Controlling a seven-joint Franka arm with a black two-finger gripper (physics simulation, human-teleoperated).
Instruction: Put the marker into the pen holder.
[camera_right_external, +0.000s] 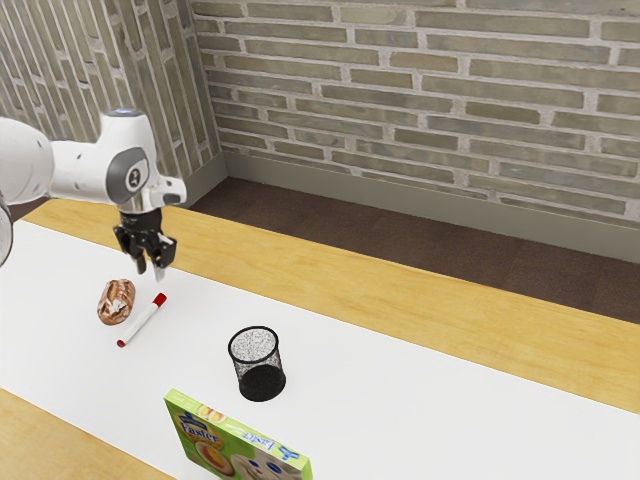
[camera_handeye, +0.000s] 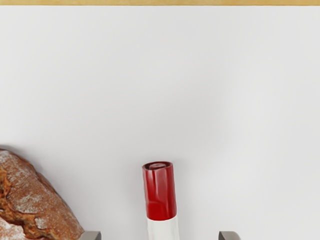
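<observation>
In the exterior view my gripper hangs above the white table surface, open and holding nothing, near the red-capped end of the marker. The white marker lies flat, its larger red cap pointing toward the table's far side. The pen holder, a black mesh cup, stands upright to the exterior view's right of the marker. In the wrist view both fingertips of the gripper show wide apart, with the marker below and between them, its lower part cut off by the frame.
A brown bread roll lies close beside the marker, and the same bread shows in the wrist view. A green box stands near the pen holder, toward the exterior view's bottom edge. Wood borders the white surface.
</observation>
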